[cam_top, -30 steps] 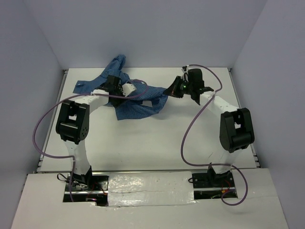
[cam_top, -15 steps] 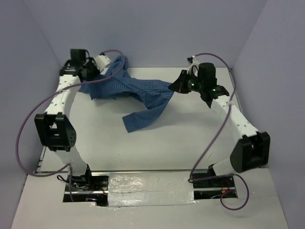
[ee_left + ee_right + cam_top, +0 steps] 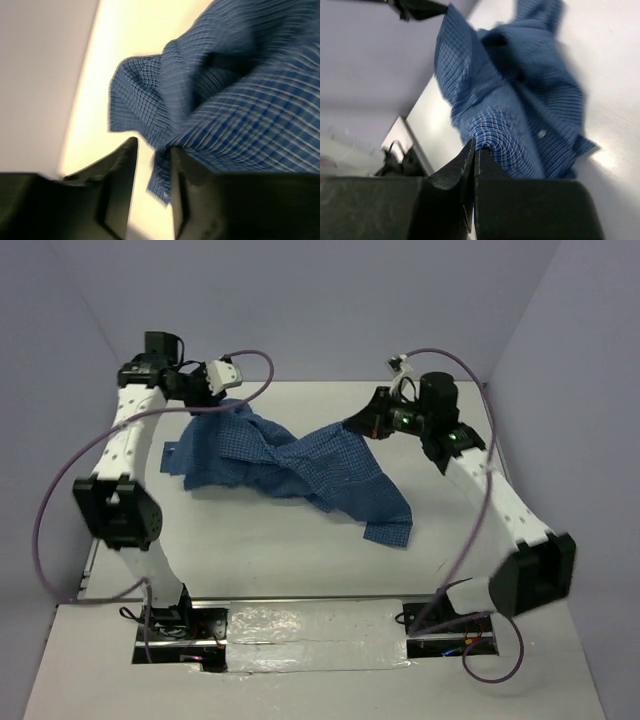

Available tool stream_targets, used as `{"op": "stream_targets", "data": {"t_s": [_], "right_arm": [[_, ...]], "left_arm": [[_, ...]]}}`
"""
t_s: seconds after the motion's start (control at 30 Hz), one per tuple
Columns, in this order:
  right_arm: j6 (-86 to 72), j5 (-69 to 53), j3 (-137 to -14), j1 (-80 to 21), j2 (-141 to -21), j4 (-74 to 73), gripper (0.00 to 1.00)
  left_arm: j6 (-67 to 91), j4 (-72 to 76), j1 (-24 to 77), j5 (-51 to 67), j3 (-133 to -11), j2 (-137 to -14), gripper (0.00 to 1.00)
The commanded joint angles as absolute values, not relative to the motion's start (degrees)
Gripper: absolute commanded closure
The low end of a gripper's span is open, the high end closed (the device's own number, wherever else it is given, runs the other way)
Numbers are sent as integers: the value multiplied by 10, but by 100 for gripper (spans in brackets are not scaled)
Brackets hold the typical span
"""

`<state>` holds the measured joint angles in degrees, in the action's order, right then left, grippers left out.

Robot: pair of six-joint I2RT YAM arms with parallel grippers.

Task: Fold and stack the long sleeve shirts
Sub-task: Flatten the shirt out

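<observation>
Shirt: blue shirt (image 3: pixel 300 465) sprawls crumpled mid-frame on the surface (image 3: pixel 300 560).
Right hand (image 3: pixel 475 146): pinching a fold at upper right, we judge to spread it.
Left hand (image 3: pixel 153 145): upper left, narrowly parted, with the cloth edge loose between its jaws.

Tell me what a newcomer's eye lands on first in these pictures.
The blue checked shirt stands out first. It is slung, crumpled, across the far half of the white table, with one end trailing toward the near right. The right gripper is pinched shut on a raised fold at the shirt's right end. The left gripper, its fingers slightly apart, sits at the raised left end.
</observation>
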<state>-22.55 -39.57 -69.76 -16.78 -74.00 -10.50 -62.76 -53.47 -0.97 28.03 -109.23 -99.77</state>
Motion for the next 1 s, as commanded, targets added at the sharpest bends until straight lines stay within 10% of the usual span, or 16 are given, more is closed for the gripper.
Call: {"op": "stream_targets", "data": {"t_s": [0.0,0.1,0.2,0.4,0.57,0.77,0.97], "right_arm": [[-307,-353,-735,-133,-899,-75,100],[-358,-323,-821,-110,-1025,-84,95],[-327,-261,-941,-104,-1127,-173,64],[-287,-218,-1009,-77,-1135,-242,34],[-231,-196,-891,-48,-1032,-222,27],[-220,-181,-728,-48,-934,-215,28],[-268,-164,-585,-48,-861,-141,29]], "left_arm": [[-495,-402,-12,247,-1121,-1140,54],[-326,-342,-9,144,-1254,-1261,43],[-244,-363,-7,136,-1363,-1310,32],[-277,-284,17,177,-1127,-1105,1],[-352,-374,82,153,-976,-985,5],[-305,-396,175,109,-838,-947,38],[-294,-272,236,-58,-759,-977,25]]}}
